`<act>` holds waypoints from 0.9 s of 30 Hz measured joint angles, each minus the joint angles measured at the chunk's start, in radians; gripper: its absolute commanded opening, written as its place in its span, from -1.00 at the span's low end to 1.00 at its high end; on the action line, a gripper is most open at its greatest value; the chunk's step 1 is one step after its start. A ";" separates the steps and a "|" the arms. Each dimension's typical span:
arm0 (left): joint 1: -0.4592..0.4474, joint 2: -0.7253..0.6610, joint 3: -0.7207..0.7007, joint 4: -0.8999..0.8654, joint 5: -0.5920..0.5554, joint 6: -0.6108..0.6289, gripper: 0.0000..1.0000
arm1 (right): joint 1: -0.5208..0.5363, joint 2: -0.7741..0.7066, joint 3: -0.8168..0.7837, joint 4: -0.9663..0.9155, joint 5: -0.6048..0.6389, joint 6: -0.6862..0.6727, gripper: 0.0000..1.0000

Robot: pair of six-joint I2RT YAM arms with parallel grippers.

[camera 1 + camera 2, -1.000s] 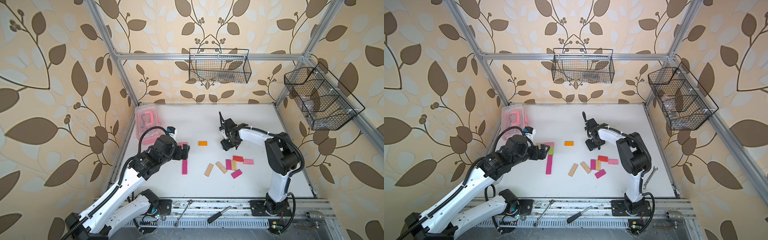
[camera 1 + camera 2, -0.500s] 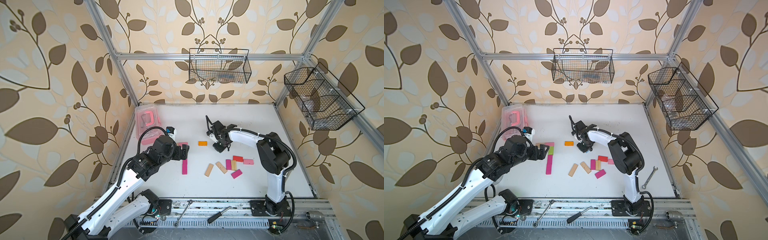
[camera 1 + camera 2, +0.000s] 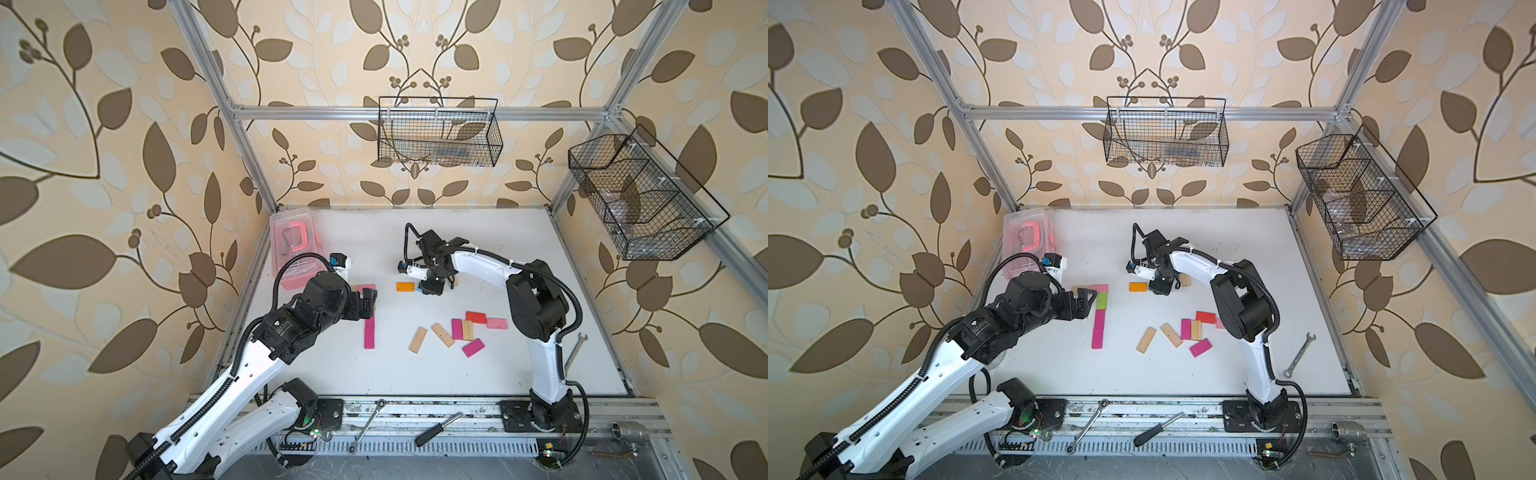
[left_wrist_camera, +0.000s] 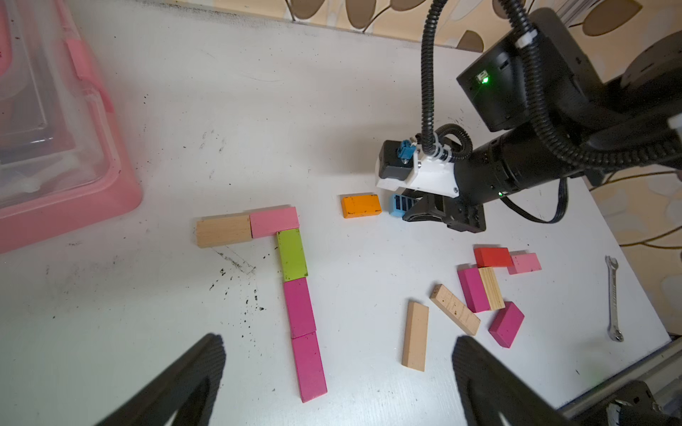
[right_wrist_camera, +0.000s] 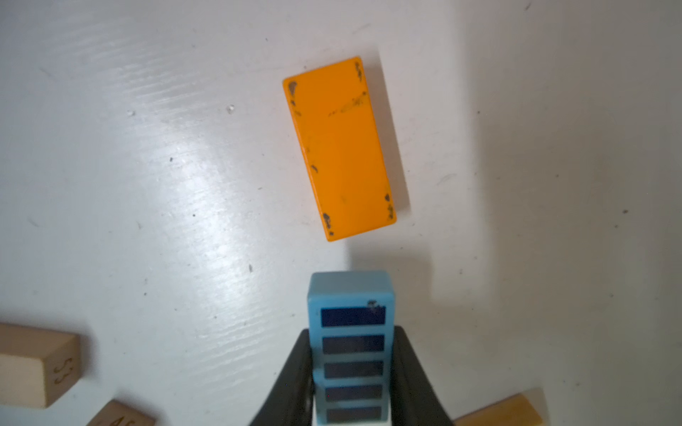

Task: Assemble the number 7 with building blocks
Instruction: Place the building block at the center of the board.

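While the right gripper (image 5: 352, 345) pinches the blue striped block (image 5: 350, 291) just beside the orange block (image 5: 339, 147), lowering it carelessly could nudge the orange one askew, since little gap separates them

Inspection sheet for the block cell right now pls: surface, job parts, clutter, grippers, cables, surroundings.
Surface: white table, black specks and scuffs beside the build.
Job's things: 7 laid from wood block, pink block, lime block, two magenta blocks; orange block apart; loose blocks clustered.
Clutter: pink box at a far corner; wrench on the table.
Grippers: left gripper open, empty, over the 7; right gripper shut on blue striped block, next to the orange block.
Cables: black conduit loops above the right wrist; no block contact seen.
Surroundings: wire baskets on two walls; tools on the front rail.
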 measured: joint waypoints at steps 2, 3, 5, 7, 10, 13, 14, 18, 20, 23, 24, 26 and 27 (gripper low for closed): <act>0.000 0.000 0.000 0.000 -0.002 0.000 0.98 | -0.001 0.000 0.010 -0.004 0.002 -0.035 -0.68; 0.000 0.000 0.000 0.000 -0.002 0.000 0.98 | 0.000 0.000 0.014 -0.005 0.001 -0.051 -0.68; 0.000 0.000 0.000 0.000 -0.003 0.000 0.98 | 0.000 0.000 0.015 -0.004 0.002 -0.083 -0.68; 0.000 0.000 -0.001 0.001 -0.003 0.000 0.98 | 0.003 0.000 0.014 -0.004 0.013 -0.115 -0.68; 0.000 0.000 -0.002 0.002 -0.003 0.000 0.98 | 0.004 0.000 0.011 0.000 0.023 -0.165 -0.68; 0.000 0.000 -0.005 0.002 -0.003 0.000 0.98 | 0.001 0.000 0.009 0.002 0.027 -0.213 -0.67; 0.000 0.000 -0.005 0.002 -0.003 0.000 0.98 | 0.000 0.000 0.010 0.002 0.027 -0.224 -0.67; 0.000 -0.002 -0.006 0.002 -0.003 0.000 0.98 | -0.002 0.005 0.011 -0.001 0.027 -0.274 -0.66; 0.000 -0.007 -0.007 0.002 -0.003 0.000 0.98 | -0.002 0.019 0.019 -0.007 0.028 -0.291 -0.65; 0.000 -0.018 -0.010 0.003 -0.003 0.000 0.98 | -0.002 0.052 0.036 -0.018 0.033 -0.306 -0.65; 0.000 -0.019 -0.010 0.003 -0.003 0.000 0.98 | -0.002 0.059 0.039 -0.020 0.035 -0.309 -0.65; 0.000 -0.019 -0.010 0.005 -0.003 0.000 0.98 | -0.001 0.071 0.044 -0.027 0.035 -0.309 -0.65; 0.000 -0.019 -0.010 0.005 -0.003 0.000 0.98 | -0.001 0.074 0.051 -0.032 0.035 -0.309 -0.65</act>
